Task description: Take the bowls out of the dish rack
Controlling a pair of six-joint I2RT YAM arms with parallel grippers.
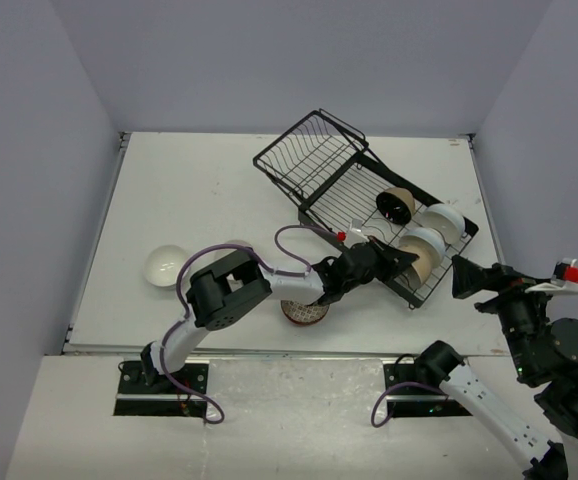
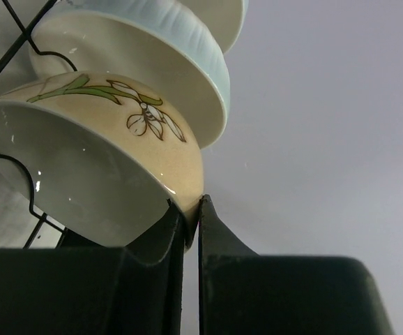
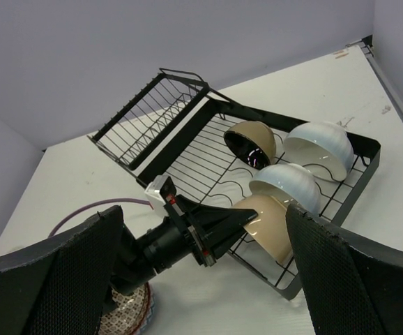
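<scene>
The flowered bowl [image 2: 83, 174] stands on edge in the near corner of the dish rack [image 1: 314, 150]; the left claw [image 2: 192, 211] is pinched narrow on its rim. Only the left wrist view shows the painted flower and the pale inside; a pale blue bowl [image 2: 187, 77] sits right behind it. The right wrist view adds a white bowl [image 3: 321, 148] and a black-lined bowl [image 3: 250, 143] further along the rack. From above, a second white bowl [image 1: 165, 265] and a patterned bowl [image 1: 304, 312] lie on the worktop [image 1: 199, 180]; the left arm reaches low across to the rack; the right claw [image 1: 469, 277] hangs beside the rack's near end, fingers [image 3: 55, 279] spread wide, holding nothing.
</scene>
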